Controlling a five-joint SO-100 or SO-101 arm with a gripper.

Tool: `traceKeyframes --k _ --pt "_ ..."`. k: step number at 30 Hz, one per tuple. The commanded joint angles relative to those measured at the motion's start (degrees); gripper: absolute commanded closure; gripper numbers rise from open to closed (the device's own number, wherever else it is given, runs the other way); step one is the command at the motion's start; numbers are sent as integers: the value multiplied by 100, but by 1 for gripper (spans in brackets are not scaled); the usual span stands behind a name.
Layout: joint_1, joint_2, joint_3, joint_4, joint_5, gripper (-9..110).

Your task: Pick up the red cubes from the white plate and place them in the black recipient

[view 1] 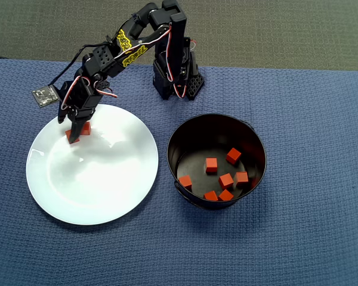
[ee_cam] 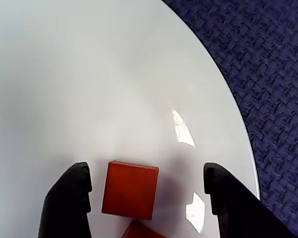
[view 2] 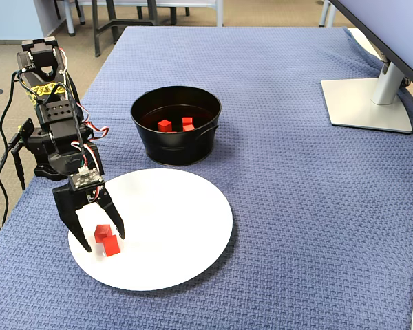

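Two red cubes (view 1: 85,128) lie close together near the rim of the white plate (view 1: 101,179). My gripper (ee_cam: 146,173) is open and lowered over them. In the wrist view one red cube (ee_cam: 130,190) sits between the fingers, nearer the left finger (ee_cam: 72,198), with a gap to the right one. The corner of a second cube (ee_cam: 141,230) shows below it. In the fixed view the gripper (view 2: 103,240) straddles the cubes (view 2: 102,233) at the plate's (view 2: 172,227) left edge. The black recipient (view 1: 170,149) stands beside the plate with several red cubes (view 1: 226,180) inside.
A blue woven cloth (view 1: 310,119) covers the table. The arm's base (view 1: 176,77) stands to the left of the pot. A monitor stand (view 2: 368,103) sits at the far right in the fixed view. The table's left edge runs close to the arm.
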Motion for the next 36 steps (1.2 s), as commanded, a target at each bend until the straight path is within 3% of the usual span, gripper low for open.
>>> traceKeyframes --k 1,22,33,36 --pt "62 -35 -352 -360 264 79" --pt "-510 18 615 -1011 527 81" --pt "-765 229 896 -949 765 90" --pt "-765 237 853 -958 826 100"
